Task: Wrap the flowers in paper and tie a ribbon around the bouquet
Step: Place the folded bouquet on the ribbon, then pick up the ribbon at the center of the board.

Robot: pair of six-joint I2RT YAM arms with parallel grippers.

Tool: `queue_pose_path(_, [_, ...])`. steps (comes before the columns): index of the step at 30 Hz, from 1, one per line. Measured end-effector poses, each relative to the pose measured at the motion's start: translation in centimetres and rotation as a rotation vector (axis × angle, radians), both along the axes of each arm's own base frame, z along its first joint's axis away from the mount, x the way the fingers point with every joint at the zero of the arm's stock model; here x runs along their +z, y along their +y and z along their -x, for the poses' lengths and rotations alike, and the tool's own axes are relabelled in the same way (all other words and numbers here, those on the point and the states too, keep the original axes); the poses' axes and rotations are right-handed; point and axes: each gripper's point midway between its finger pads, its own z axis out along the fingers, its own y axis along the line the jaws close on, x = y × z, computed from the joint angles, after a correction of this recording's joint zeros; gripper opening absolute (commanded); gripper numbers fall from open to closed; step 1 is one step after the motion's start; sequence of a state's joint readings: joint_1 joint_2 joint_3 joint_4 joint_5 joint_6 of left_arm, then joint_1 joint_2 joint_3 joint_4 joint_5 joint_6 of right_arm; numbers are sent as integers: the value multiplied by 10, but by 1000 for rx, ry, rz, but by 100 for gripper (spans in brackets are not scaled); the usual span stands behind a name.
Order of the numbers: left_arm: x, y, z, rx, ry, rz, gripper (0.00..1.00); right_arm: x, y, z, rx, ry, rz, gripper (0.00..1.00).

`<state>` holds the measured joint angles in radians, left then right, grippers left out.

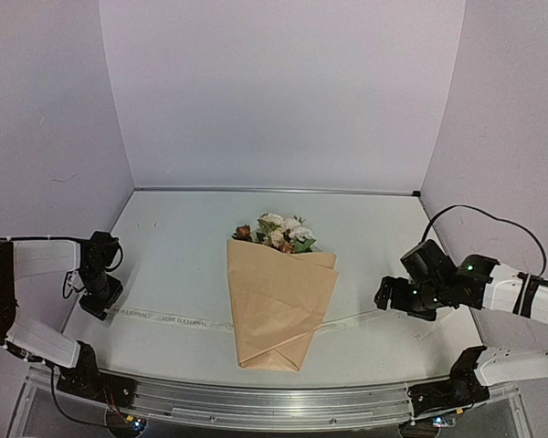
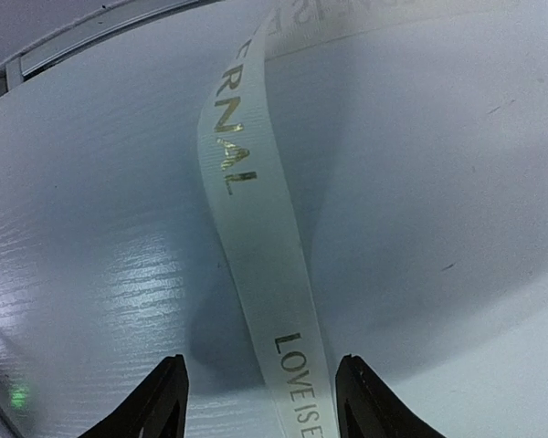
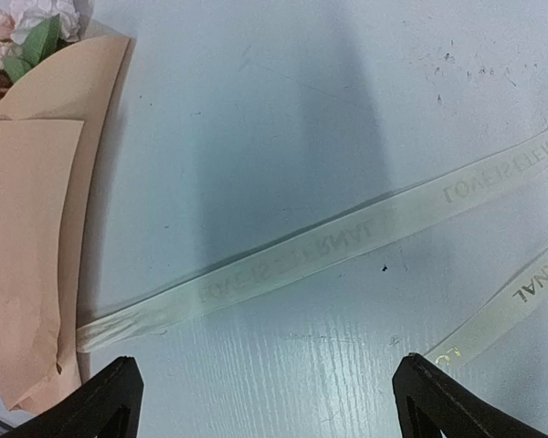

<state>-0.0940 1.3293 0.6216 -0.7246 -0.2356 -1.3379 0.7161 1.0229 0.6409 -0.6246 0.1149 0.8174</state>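
Top view: the slim peach-tan paper bouquet (image 1: pixel 281 306) lies mid-way across the white table (image 1: pixel 164 237), with its long axis near-to-far. Its rose heads (image 1: pixel 279 232) point toward the back wall (image 1: pixel 274 91). The cream printed satin ribbon (image 1: pixel 173 318) crosses beneath it.

Left wrist: the left tool (image 2: pixel 260 406) is part-open astride the ribbon, gripping nothing.

Right wrist: the right tool (image 3: pixel 274 406) is wide and empty.

Risk: an uneven pull may slide the ribbon out or skew the bouquet.

The ribbon (image 3: pixel 320 251) lies twisted, one end meeting the paper (image 3: pixel 27 228).
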Motion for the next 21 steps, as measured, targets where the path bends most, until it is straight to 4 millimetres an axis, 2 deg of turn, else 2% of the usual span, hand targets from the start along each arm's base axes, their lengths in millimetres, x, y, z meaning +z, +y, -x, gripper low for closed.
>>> queue_pose_path(4, [-13, -1, 2, -8, 56, 14, 40, -5, -14, 0, -58, 24, -20, 98])
queue_pose_path(10, [-13, -2, -9, -26, 55, 16, 1, -9, -27, 1, -119, 37, -22, 97])
queue_pose_path(21, [-10, -3, -28, -79, 31, 9, 0, -9, -46, 5, -201, 28, 15, 92])
